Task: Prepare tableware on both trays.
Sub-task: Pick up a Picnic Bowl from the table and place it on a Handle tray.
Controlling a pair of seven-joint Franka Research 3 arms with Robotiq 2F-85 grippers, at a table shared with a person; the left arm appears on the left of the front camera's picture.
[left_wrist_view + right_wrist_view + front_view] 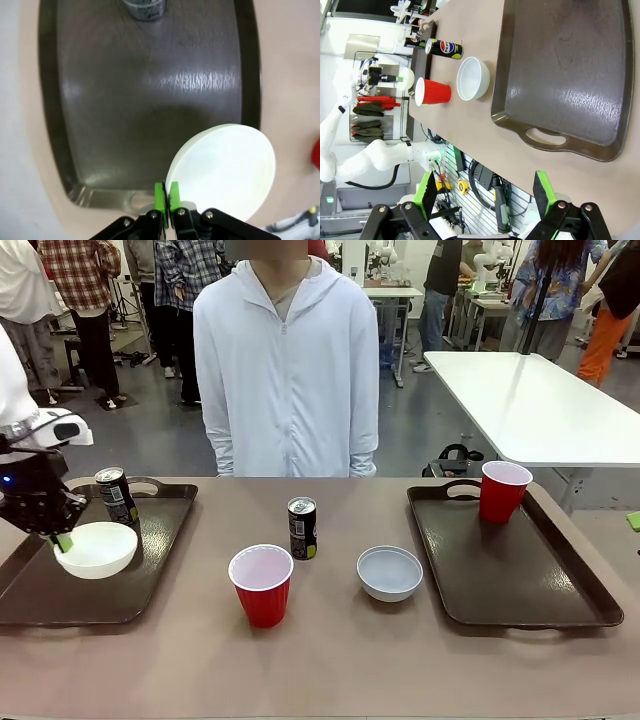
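Observation:
My left gripper (62, 538) is shut on the left rim of the cream-white bowl (97, 548), holding it over the left tray (160, 540). In the left wrist view the green pads (160, 196) pinch the bowl's (225, 167) edge above the tray (140, 100). A dark can (117, 496) stands on that tray's far part. On the bare table stand a second can (302, 528), a red cup (262, 584) and a grey-white bowl (390, 572). Another red cup (503, 490) stands on the right tray (510, 570). My right gripper (485, 182) is open and holds nothing, off the right tray's (570, 65) handle end.
A person in a white hooded jacket (286, 370) stands at the far side of the table, hands down. A white table (530, 405) stands behind on the right. Bare table surface runs along the front edge (400, 670).

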